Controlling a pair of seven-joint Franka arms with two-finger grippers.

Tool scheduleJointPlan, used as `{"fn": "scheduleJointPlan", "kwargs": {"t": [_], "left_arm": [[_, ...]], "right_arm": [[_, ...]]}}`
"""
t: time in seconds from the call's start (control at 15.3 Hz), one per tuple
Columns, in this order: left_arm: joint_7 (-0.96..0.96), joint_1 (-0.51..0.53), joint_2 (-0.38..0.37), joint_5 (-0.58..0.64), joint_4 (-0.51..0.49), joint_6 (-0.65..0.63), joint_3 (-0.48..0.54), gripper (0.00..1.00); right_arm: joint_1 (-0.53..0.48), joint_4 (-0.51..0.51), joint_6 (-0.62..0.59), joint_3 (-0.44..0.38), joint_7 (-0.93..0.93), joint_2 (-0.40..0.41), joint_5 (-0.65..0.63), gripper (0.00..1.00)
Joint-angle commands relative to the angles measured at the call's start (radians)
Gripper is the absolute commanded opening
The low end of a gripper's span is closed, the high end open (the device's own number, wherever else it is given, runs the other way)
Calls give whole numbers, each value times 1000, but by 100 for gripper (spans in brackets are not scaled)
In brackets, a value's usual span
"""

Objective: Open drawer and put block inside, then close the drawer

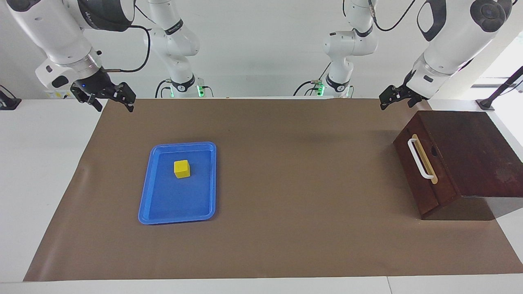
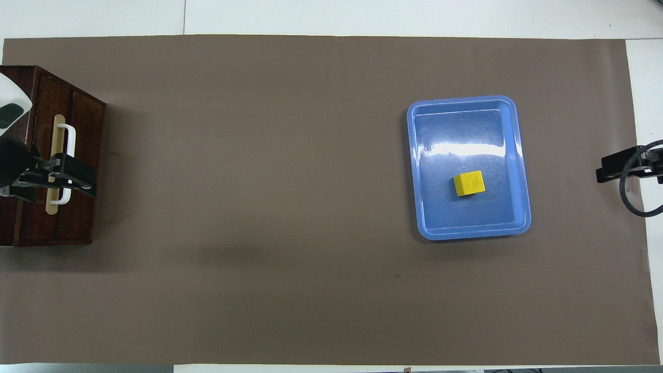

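Note:
The drawer (image 1: 416,183) is closed in its dark wooden box at the left arm's end of the table, with its white handle (image 1: 420,158) facing the middle of the table. The yellow block (image 1: 182,168) sits in a blue tray (image 1: 175,202) toward the right arm's end. My left gripper (image 1: 386,104) hangs open and empty, raised in the air beside the box's corner nearest the robots; in the overhead view it covers part of the handle (image 2: 70,140). My right gripper (image 1: 114,105) waits open and empty over the mat's edge, well away from the block (image 2: 469,183).
A brown mat (image 1: 286,183) covers most of the white table. The tray (image 2: 466,101) holds only the block. The box's flat dark top (image 1: 470,151) stands well above the mat. Bare mat stretches between the tray and the drawer (image 2: 85,134).

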Motion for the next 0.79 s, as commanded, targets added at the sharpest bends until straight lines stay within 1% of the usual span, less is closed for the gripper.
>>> {"fn": "scheduleJointPlan", "kwargs": {"t": [0.0, 0.33, 0.59, 0.65, 0.72], "left_arm": [[-1, 1, -16, -8, -10, -8, 5, 100], [-1, 1, -16, -8, -10, -9, 5, 100], [-8, -10, -17, -8, -9, -5, 2, 100], [-17, -11, -17, -7, -15, 30, 2, 100], [-20, -11, -20, 1, -34, 99, 2, 100]], "right_arm": [[-12, -14, 17, 10, -9, -14, -24, 100], [-9, -14, 30, 10, -9, -14, -23, 100], [-10, -22, 15, 9, -1, -17, -18, 100], [-12, -28, 17, 7, 5, -20, -13, 100], [-18, -37, 18, 7, 38, -25, -6, 100]]}}
